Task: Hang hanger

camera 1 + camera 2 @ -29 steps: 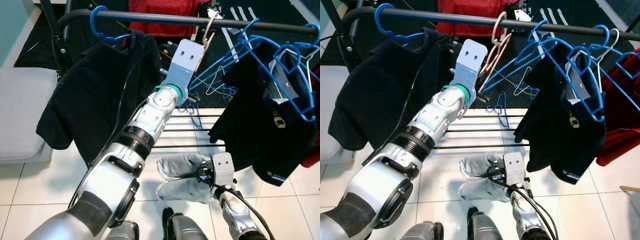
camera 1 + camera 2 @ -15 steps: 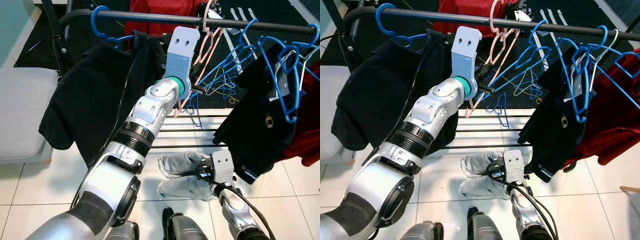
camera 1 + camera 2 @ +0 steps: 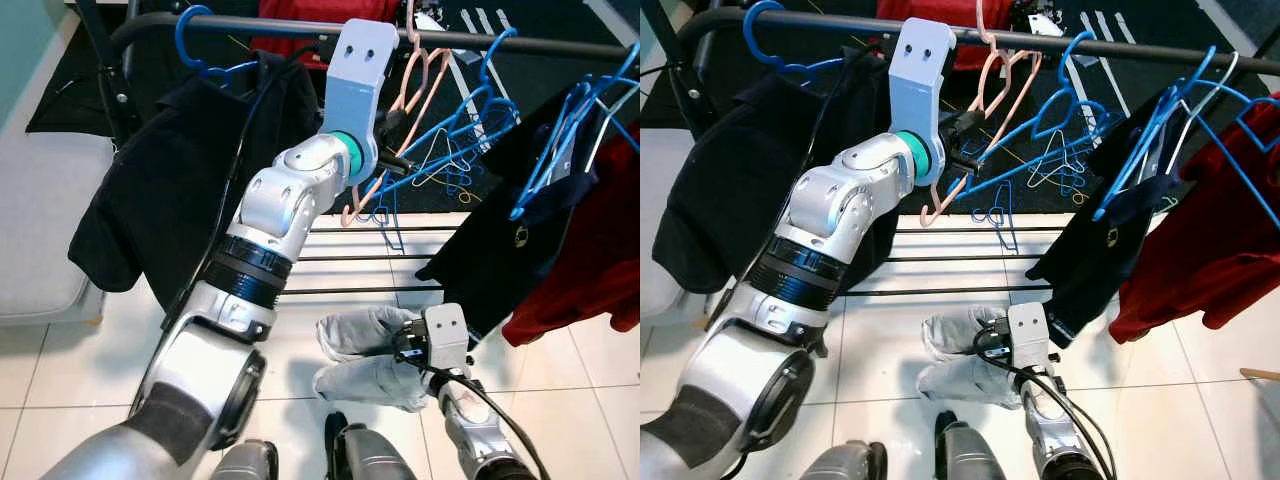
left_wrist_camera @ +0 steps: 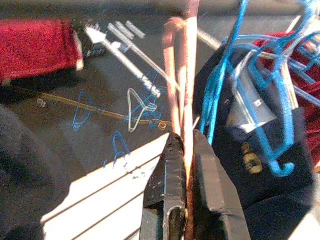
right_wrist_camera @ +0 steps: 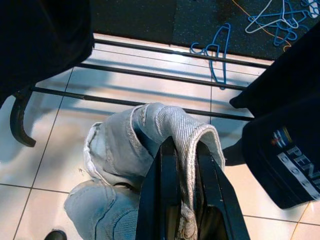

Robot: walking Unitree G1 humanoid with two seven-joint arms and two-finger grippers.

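Left gripper (image 4: 184, 145) raised far, jaws clenched on pink hanger (image 3: 985, 120), hook in front of rail (image 3: 1120, 45) among blue hangers (image 3: 1070, 105); not yet seated. Right gripper (image 5: 180, 150) low and near, grasping pale jeans (image 5: 150, 135), resting on floor.

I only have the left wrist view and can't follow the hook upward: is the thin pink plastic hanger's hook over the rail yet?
Observer: From the head views, the thin pink plastic hanger's hook looks held in front of the dark metal rail, not yet looped over it; the left tool grips the hanger lower down.
Operator: What hangs on its far side from the blue hangers?
Observer: A black garment on a blue plastic hanger, to the robot's left.
Operator: And the right arm?
Observer: The right tool is low, near the white tiled floor, shut on a pale grey-blue denim garment.
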